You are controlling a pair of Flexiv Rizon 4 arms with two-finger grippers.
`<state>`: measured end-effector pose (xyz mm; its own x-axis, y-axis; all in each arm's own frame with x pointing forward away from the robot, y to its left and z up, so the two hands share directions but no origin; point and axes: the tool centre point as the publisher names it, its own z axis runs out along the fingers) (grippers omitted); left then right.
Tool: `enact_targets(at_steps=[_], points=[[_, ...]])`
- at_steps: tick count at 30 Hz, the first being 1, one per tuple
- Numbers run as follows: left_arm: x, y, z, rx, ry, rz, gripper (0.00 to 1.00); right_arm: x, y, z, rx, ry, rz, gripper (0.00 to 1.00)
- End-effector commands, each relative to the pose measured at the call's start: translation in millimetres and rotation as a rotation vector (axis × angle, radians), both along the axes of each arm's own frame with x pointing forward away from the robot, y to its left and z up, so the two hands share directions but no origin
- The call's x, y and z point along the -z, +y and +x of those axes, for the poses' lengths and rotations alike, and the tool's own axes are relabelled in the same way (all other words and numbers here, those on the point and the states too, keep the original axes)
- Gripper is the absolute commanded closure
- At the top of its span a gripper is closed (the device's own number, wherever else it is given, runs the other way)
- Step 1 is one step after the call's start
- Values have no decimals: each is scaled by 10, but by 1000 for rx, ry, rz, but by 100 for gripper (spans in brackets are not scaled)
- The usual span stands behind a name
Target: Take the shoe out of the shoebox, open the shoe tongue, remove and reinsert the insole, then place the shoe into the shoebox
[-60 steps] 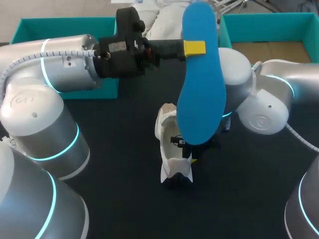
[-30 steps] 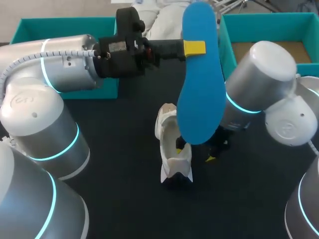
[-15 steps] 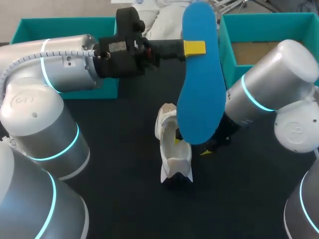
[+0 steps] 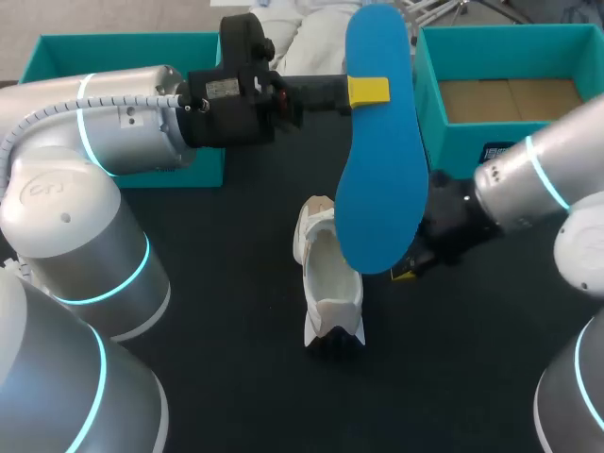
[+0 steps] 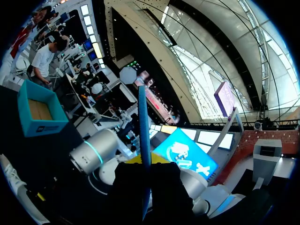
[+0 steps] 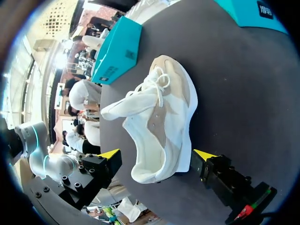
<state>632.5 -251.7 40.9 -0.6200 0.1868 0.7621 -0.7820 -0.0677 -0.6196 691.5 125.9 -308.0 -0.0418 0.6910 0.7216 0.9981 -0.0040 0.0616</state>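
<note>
You are holding the flat blue foam insole [image 4: 377, 170] upright above the table in your left gripper [image 4: 368, 91], whose fingers are clamping it near its upper end. In the left wrist view it is showing edge-on [image 5: 143, 131] between them. The white and beige lace-up sneaker [image 4: 326, 278] is sitting on the dark table [image 4: 208, 377], well outside the open teal cardboard shoebox [image 4: 453, 142]. Your right gripper [image 6: 157, 154] is spread wide in the air above the table, off to the right of the sneaker, so it is gripping nothing. To reinsert the insole well, you are probably needing to steady the sneaker first by closing on the heel without crushing the collar. Then bring the insole down toe-first, angled along the sneaker's length, and watch that the pulled-out tongue is not folding under it.
</note>
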Motion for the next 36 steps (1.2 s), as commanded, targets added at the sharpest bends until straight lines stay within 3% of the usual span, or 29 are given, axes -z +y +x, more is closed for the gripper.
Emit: enact_targets(at_steps=[1, 4, 18, 32, 36], points=[[14, -13, -9, -3, 0, -2, 100, -19, -133, -26, 0, 16, 230, 0], [14, -13, -9, -3, 0, -2, 100, -87, -191, 7, 93, 44, 320, 0], [14, -13, -9, -3, 0, -2, 100, -87, -191, 7, 93, 44, 320, 0], [14, -13, -9, -3, 0, -2, 100, -630, -303, 123, 121, 100, 388, 0], [14, -13, -9, -3, 0, -2, 100, -801, -267, 164, 102, 72, 414, 0]])
